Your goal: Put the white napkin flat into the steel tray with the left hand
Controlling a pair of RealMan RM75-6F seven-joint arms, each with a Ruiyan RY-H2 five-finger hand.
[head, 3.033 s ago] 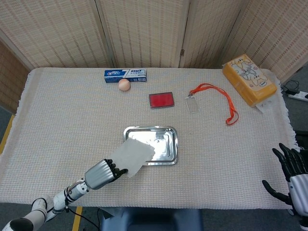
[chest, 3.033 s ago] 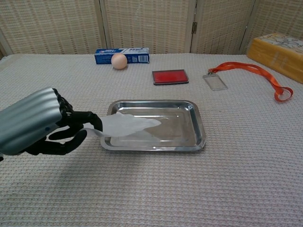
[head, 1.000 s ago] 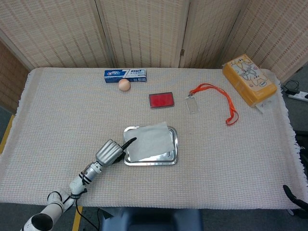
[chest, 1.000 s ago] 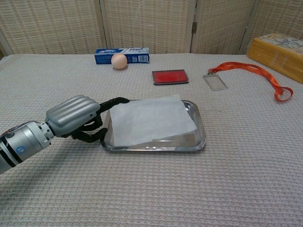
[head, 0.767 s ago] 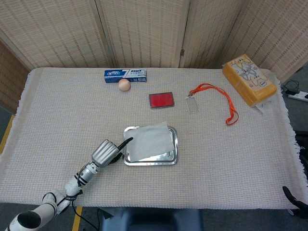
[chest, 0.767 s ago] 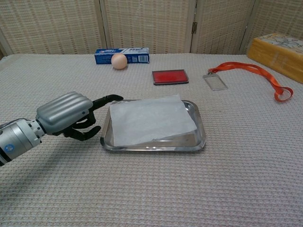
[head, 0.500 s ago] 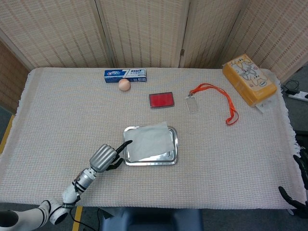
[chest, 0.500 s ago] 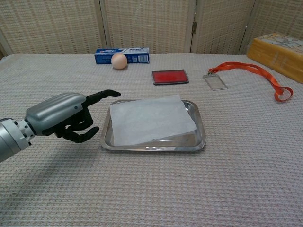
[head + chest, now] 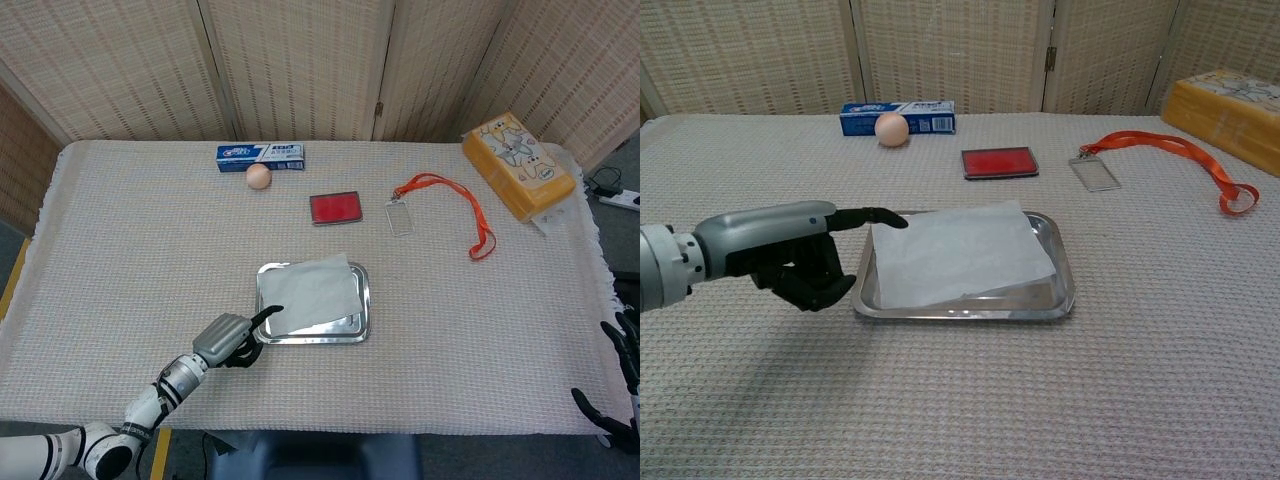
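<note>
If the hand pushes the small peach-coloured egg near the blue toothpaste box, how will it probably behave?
The peach-coloured egg is rounded, so it would likely roll. The blue toothpaste box right behind it may stop it that way. If real, it is probably fragile.

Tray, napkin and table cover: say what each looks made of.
Steel tray: polished metal, likely steel; its rim and floor mirror the light.
White napkin: thin matte paper or tissue, with a crisp edge overhanging the far rim.
Table cover: woven beige fabric, judging by its waffle-like texture.
</note>
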